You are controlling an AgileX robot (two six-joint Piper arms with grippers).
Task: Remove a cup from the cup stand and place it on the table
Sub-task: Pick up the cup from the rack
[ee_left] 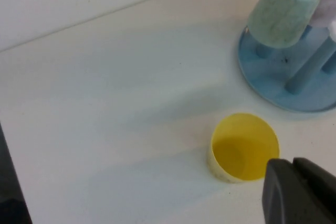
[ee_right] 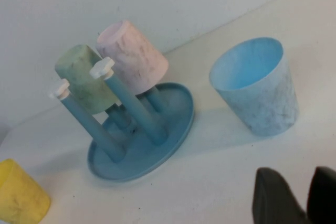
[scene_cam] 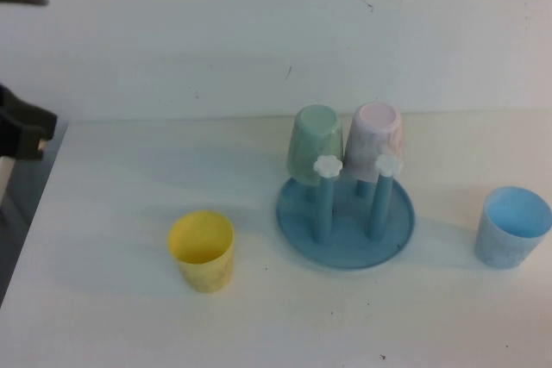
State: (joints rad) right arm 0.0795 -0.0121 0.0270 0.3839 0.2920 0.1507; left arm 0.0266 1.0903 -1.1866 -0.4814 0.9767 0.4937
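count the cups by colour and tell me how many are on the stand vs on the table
mint-green cup: 1, upside down on the cup stand
pink cup: 1, upside down on the stand
yellow cup: 1, upright on the table
blue cup: 1, upright on the table
on stand: 2
on table: 2
total: 4 cups

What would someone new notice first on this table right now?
The blue cup stand mid-table, with the mint-green cup and a pink cup upturned on its rear pegs. A yellow cup stands upright to its left and a light blue cup to its right. The left hand hangs shut high up at the left edge; the right hand sits slightly open and empty by the blue one.
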